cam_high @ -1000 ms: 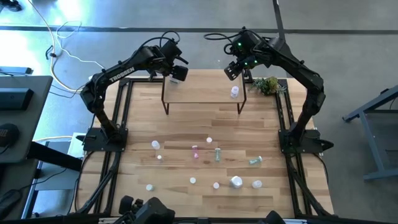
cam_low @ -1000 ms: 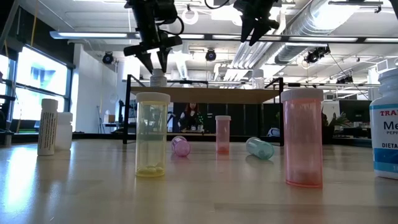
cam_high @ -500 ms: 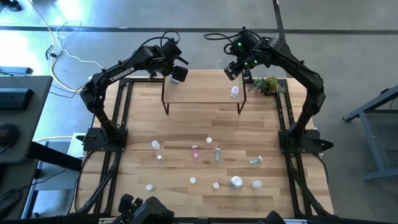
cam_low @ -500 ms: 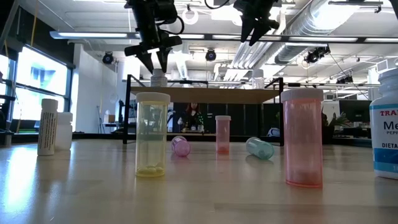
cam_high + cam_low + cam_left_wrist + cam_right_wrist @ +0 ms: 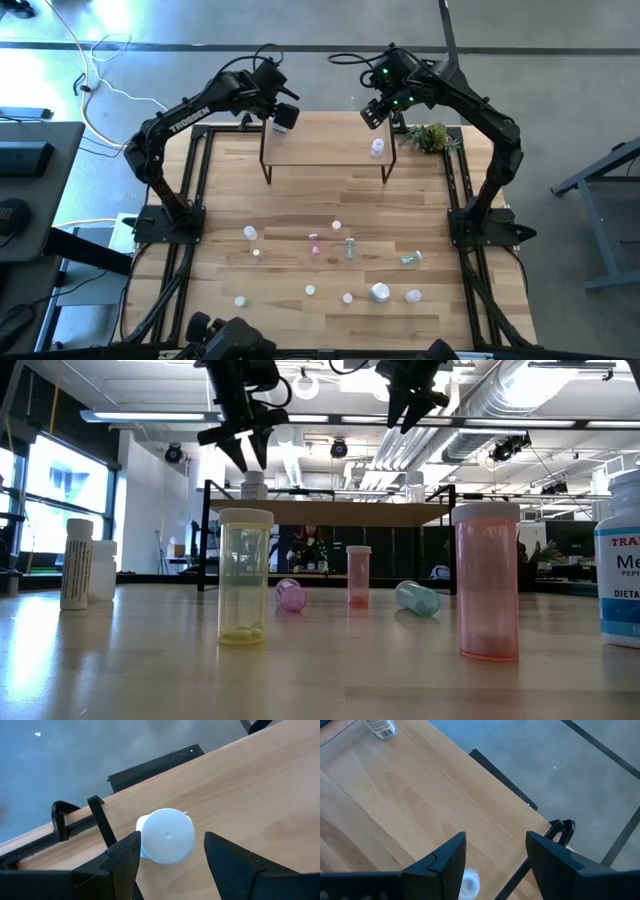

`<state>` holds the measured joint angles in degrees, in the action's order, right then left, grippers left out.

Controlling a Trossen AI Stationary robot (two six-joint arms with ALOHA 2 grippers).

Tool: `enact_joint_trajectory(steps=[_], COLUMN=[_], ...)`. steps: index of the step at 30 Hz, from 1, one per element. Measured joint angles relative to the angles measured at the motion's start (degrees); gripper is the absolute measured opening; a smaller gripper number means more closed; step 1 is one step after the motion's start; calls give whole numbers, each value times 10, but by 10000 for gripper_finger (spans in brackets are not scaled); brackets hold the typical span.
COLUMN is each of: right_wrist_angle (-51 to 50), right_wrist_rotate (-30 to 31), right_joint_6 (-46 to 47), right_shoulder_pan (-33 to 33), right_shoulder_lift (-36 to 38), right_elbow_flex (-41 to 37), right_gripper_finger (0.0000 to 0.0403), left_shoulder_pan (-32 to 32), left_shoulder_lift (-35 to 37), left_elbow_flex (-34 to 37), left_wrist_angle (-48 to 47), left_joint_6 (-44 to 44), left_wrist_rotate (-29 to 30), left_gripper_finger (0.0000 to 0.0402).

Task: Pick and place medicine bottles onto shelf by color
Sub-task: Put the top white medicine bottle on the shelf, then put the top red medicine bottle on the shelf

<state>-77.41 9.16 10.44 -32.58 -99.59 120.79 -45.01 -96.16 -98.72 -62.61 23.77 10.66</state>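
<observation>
- Two grippers hang above the shelf (image 5: 325, 150) at the far end of the table (image 5: 300, 215): the left gripper (image 5: 240, 452) over its left end, the right gripper (image 5: 410, 412) over its right end.
- Left gripper's fingers stand apart, and the left wrist view shows a white-capped bottle (image 5: 166, 836) upright on the shelf in the gap, with bare wood between the cap and the right finger.
- From table height only the top of that bottle (image 5: 254, 485) shows above the shelf board; the high view partly hides it under the gripper.
- Right gripper's fingers are also spread, holding nothing; a small white bottle (image 5: 468, 884) on the shelf shows between them, cut off by the picture's edge.
- The same bottle appears at the shelf's right end from above (image 5: 377, 148).
- About a dozen more medicine bottles (image 5: 349, 247) lie scattered over the near half of the table, too small from above to tell standing from fallen.
- Low down, a yellow vial (image 5: 245, 576) and a pink vial (image 5: 487, 581) stand close to the lens; a white bottle (image 5: 619, 573) is cropped at the right edge, its label only partly readable.
</observation>
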Motion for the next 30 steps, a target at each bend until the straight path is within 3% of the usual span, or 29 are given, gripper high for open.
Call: enact_joint_trajectory(steps=[8,13,22,30], right_wrist_angle=[-2,-15,-58,-96], right_wrist_rotate=[-21,-64,-68,-68], right_joint_6=[0,0,-3,-4], right_shoulder_pan=[0,6,57,116], right_shoulder_lift=[0,0,0,0], right_elbow_flex=[0,0,0,-15], right_gripper_finger=[197,197,197,197], left_shoulder_pan=[0,0,36,116], left_shoulder_lift=[21,37,86,169], left_elbow_flex=[0,0,4,133], left_wrist_angle=[27,26,13,34], left_joint_6=[-21,-57,-124,-82], left_wrist_rotate=[-8,-72,-150,-156], left_gripper_finger=[209,209,209,209])
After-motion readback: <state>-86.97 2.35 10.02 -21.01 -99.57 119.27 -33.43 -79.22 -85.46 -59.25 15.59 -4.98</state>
